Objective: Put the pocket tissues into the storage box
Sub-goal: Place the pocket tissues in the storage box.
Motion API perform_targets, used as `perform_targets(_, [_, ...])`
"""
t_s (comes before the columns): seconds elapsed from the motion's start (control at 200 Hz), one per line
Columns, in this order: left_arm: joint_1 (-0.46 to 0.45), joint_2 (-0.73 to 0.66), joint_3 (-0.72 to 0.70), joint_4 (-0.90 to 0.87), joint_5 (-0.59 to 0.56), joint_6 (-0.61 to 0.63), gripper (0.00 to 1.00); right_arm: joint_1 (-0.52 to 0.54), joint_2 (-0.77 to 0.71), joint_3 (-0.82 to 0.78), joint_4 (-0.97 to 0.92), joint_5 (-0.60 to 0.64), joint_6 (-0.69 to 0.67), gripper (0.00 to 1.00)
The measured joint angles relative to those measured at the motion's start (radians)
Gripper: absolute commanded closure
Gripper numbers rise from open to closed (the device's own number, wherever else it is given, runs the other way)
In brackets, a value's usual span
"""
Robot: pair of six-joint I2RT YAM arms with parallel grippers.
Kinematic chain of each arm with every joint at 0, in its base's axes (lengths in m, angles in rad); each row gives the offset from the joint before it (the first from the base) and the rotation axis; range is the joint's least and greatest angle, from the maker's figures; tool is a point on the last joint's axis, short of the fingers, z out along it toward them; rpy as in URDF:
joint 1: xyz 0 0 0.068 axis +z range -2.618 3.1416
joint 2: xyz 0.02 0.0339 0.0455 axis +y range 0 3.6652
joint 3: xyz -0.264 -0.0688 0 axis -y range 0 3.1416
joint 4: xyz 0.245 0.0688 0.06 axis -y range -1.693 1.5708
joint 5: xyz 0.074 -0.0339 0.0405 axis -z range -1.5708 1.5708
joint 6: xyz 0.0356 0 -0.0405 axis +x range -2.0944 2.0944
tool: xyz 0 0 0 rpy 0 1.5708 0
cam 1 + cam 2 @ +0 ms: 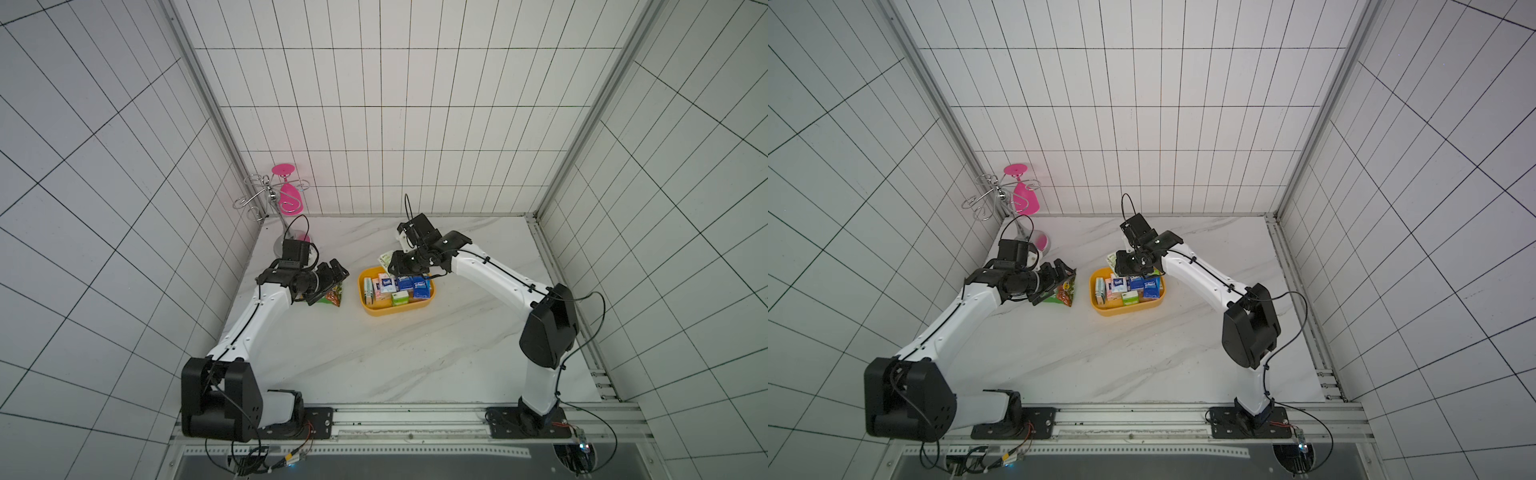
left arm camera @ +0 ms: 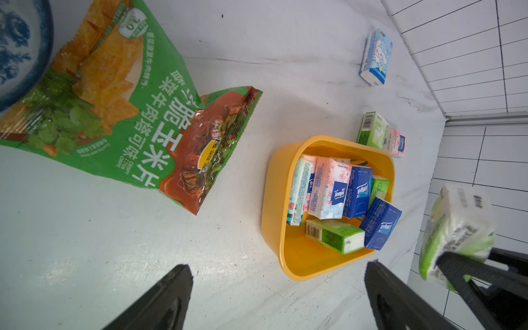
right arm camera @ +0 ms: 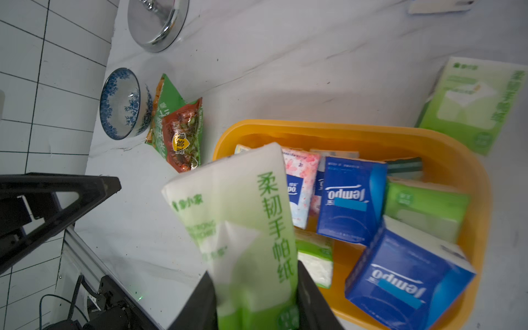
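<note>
The yellow storage box [image 1: 397, 312] [image 1: 1126, 312] [image 2: 274, 200] [image 3: 343, 128] sits mid-table with several pocket tissues in it: dark blue [image 3: 351, 200], pink [image 2: 328, 185] and green [image 2: 334, 235] packets. My right gripper [image 3: 254, 283] [image 1: 395, 266] hangs over the box's far end, shut on a green-and-white packet [image 3: 243, 214] [image 2: 457, 228] that points down at the box. Three more packets lie on the table beyond the box: blue-white [image 2: 375, 58], green [image 2: 371, 130] [image 3: 471, 105] and pink [image 2: 397, 143]. My left gripper [image 2: 278, 268] [image 1: 332, 278] stands open and empty, left of the box.
A green-and-orange snack bag [image 1: 332, 296] [image 2: 128, 114] lies under my left gripper, next to a blue-and-white bowl [image 3: 120, 103] [image 2: 17, 51]. A wire rack with a pink glass [image 1: 286, 195] stands in the back left corner on a chrome base [image 3: 157, 23].
</note>
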Motion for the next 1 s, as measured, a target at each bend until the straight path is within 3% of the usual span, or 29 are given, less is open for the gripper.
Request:
perform_targets(0.585, [0.027,-0.035,-0.026,0.0,-0.002,0.028,0.03,0.034,0.204,0.063,-0.058,-0.052,0.078,0.59])
perform_targets(0.83, [0.033,-0.052,-0.041,-0.001,-0.002,0.028,0.02,0.034,0.216,0.116,-0.091,-0.075,0.087,0.33])
perform_targets(0.999, [0.033,-0.052,-0.042,0.0,0.002,0.028,0.03,0.034,0.216,0.117,-0.104,-0.074,0.084,0.3])
